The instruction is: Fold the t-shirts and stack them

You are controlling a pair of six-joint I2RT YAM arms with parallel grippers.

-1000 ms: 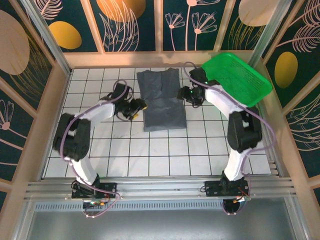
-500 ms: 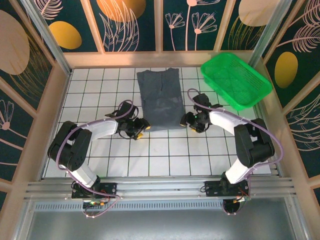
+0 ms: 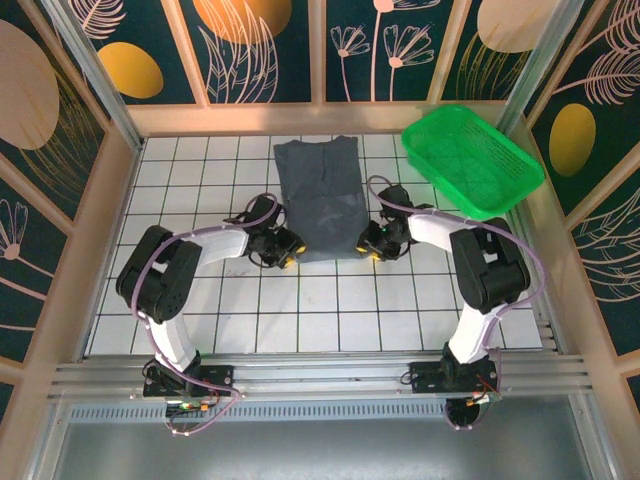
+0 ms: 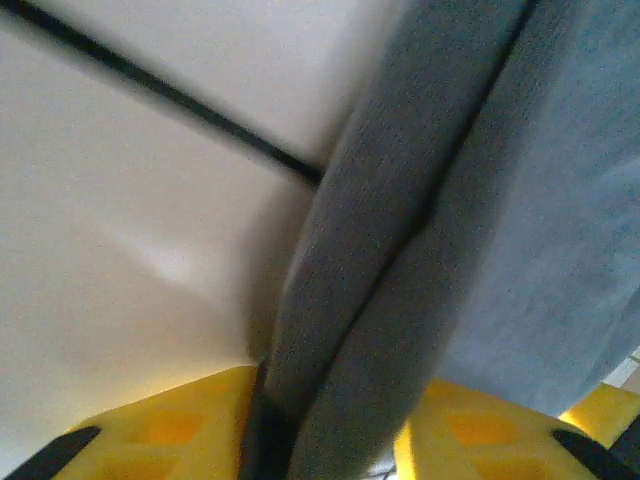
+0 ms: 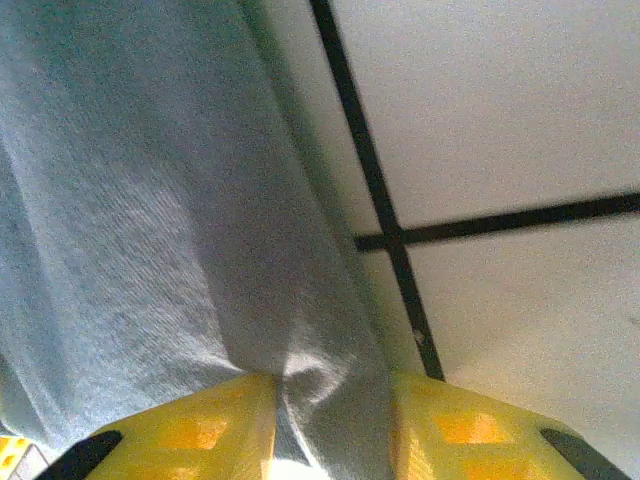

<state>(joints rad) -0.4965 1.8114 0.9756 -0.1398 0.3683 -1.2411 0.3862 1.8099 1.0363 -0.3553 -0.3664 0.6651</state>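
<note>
In the top external view, you have run both arms down the sides of the t-shirt [image 3: 320, 195] over the last second. The left end effector [image 3: 284, 250] and right end effector [image 3: 368, 246] now sit at its two near corners, with the cloth lying ahead of and between them. I judge that this sets you up to carry the hem forward for the lengthwise fold. The green basket [image 3: 472, 160] lies well beyond the right end effector, toward its outer side, and looks out of the fold's path.

In the left wrist view, the yellow fingers [image 4: 150, 435] are closing around a doubled edge of cloth running straight ahead. The tiled surface [image 4: 130, 200] lies to their left.

In the right wrist view, the yellow fingers [image 5: 215, 420] are closing on the hem. The cloth spreads ahead and leftward, with tile to the right.
</note>
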